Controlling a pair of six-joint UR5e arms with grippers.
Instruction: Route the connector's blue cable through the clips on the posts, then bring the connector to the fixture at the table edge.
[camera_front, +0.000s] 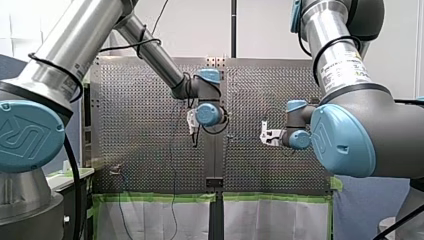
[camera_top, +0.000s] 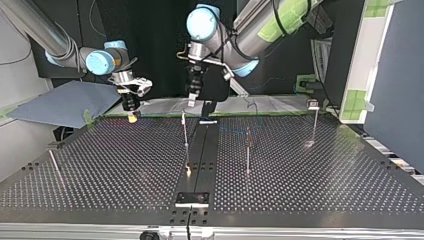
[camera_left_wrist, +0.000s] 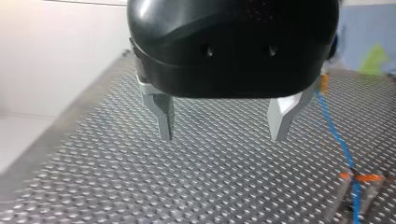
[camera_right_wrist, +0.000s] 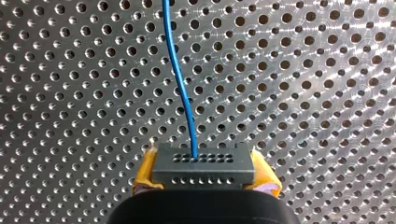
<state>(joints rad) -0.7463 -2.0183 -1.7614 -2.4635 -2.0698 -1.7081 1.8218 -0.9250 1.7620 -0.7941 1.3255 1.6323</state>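
Connector (camera_right_wrist: 203, 169), small rigid block judged light, is held clamped by its flanks between yellow pads (camera_right_wrist: 145, 173) of my right gripper (camera_right_wrist: 205, 179) over the perforated table (camera_top: 300, 200), far left in the top view; blue cable (camera_right_wrist: 180, 84) judged limp; my left gripper (camera_left_wrist: 224, 126) spread, empty.

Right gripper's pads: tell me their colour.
The pads are yellow, clamped on the grey connector; the right wrist view shows them best.

My left tool (camera_left_wrist: 222, 138), fingers (camera_left_wrist: 163, 116) apart, hangs above the perforated table (camera_left_wrist: 140, 186), blue cable (camera_left_wrist: 335, 133) beside it.
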